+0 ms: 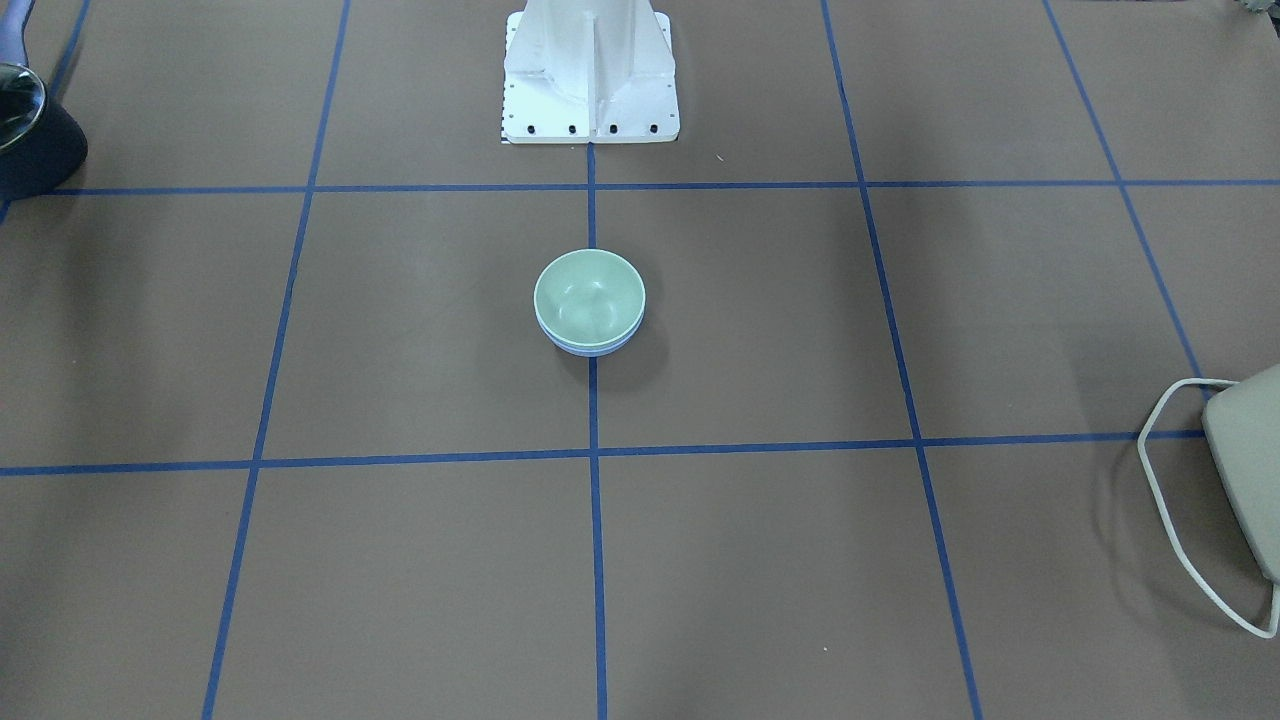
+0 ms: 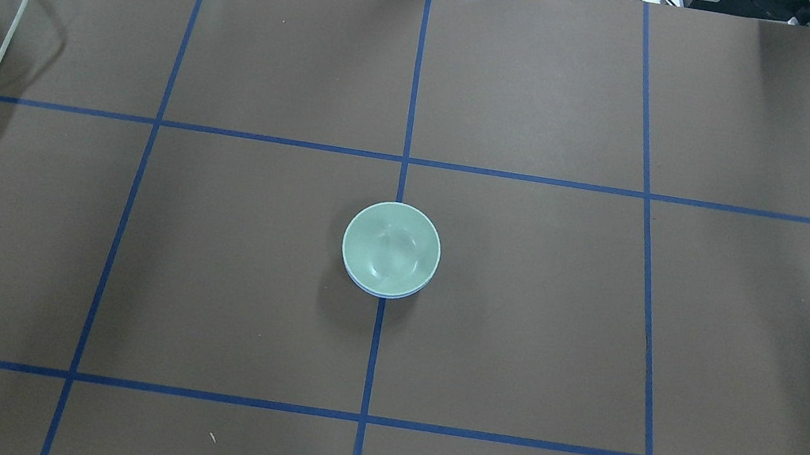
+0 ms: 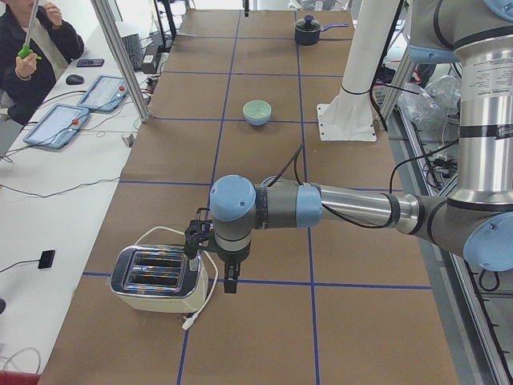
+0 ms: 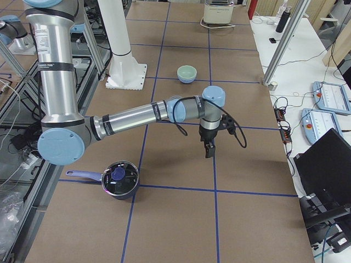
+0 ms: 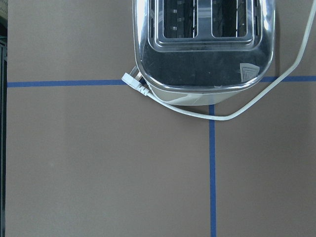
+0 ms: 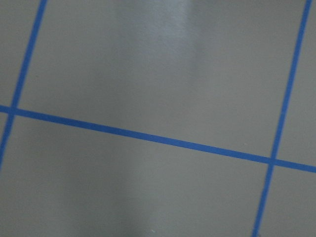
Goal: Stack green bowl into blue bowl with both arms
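Note:
The green bowl (image 1: 589, 295) sits nested inside the blue bowl (image 1: 592, 349) at the table's centre, on the middle tape line. Only a thin blue rim shows under the green one. The stack also shows in the overhead view (image 2: 391, 248) and, far off, in both side views. My left gripper (image 3: 231, 282) hangs over the table's left end beside the toaster, far from the bowls. My right gripper (image 4: 209, 150) hangs over bare table towards the right end. Both show only in the side views, and both are open.
A chrome toaster (image 5: 202, 44) with a loose white cord (image 5: 197, 111) stands at the left end. A dark lidded pot (image 4: 119, 178) stands at the right end. The white stand (image 1: 590, 70) rises behind the bowls. An operator (image 3: 32, 48) sits beside the table.

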{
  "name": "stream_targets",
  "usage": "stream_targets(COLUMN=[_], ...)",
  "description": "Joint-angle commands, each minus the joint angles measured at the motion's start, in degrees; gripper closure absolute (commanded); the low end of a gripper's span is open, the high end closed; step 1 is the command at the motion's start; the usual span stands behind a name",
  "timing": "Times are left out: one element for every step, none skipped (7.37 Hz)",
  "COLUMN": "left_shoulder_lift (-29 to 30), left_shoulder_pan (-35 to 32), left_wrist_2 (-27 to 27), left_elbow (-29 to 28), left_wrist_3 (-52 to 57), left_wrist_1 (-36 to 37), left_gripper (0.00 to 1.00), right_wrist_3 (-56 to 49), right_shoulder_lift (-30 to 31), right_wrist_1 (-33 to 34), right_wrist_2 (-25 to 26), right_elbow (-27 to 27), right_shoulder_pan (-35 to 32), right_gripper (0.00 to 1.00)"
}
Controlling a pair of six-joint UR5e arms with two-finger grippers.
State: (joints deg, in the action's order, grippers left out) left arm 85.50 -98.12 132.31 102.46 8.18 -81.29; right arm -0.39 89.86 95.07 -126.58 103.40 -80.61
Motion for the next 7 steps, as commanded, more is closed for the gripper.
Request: stream_targets(left_shoulder_lift=[-0.5,-0.6,-0.7,-0.7,-0.7,-0.7,-0.6], left_shoulder_pan=[0.3,0.3,0.3,0.3,0.3,0.3,0.3], left_wrist_2=[-0.1,-0.1,-0.1,-0.1,-0.2,-0.2,-0.2], left_elbow=[-0.4,-0.4,-0.4,-0.4,-0.5,-0.4,-0.4], left_wrist_3=[0.3,0.4,0.4,0.4,0.4,0.4,0.4], left_wrist_1=[-4.7,-4.8,-4.8,-4.8,-4.8,-4.8,-4.8], left_gripper=[0.02,0.02,0.02,0.02,0.02,0.02,0.02], right_wrist_3=[-7.9,-7.8,-7.3,-7.2,-7.1,-7.1,-7.1], right_shoulder_lift=[7.2,9.3,9.8,9.9,9.9,9.8,9.8], right_wrist_1=[0.1,0.0,0.0,0.0,-0.1,-0.1,-0.1], right_wrist_2=[0.5,0.3,0.2,0.1,0.2,0.2,0.2], right_elbow=[0.0,0.0,-0.1,-0.4,-0.7,-0.7,-0.7], right_shoulder_pan=[-7.4,-8.2,-8.4,-8.4,-8.4,-8.4,-8.4], right_gripper=[0.0,0.0,0.0,0.0,0.0,0.0,0.0])
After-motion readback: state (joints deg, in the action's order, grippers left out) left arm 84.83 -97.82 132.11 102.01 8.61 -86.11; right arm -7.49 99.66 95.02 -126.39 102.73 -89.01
